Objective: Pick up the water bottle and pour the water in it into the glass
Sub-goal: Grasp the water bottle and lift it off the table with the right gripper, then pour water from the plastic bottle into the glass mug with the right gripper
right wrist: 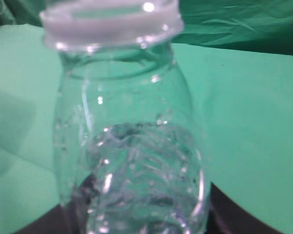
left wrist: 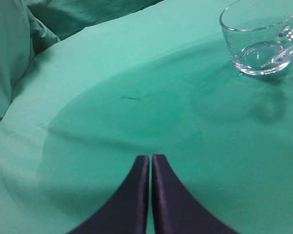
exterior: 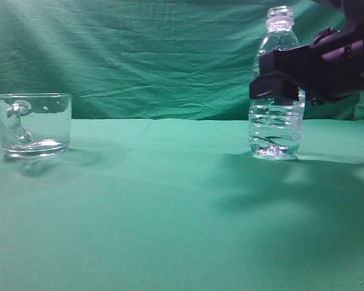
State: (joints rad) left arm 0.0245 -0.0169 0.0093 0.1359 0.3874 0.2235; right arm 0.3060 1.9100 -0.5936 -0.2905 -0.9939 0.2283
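- The small clear plastic water bottle stands upright on the green cloth-covered table, toward the right side.
- The short clear glass mug with a curved handle sits on the same table at the far left, well apart from the bottle.
- Water lies in the bottle's lower part.
- The dark right gripper sits around the bottle's middle, reaching in from the right.
- The dark left gripper hovers over the cloth, the mug ahead and to its right.
- A draped green backdrop hangs behind everything.
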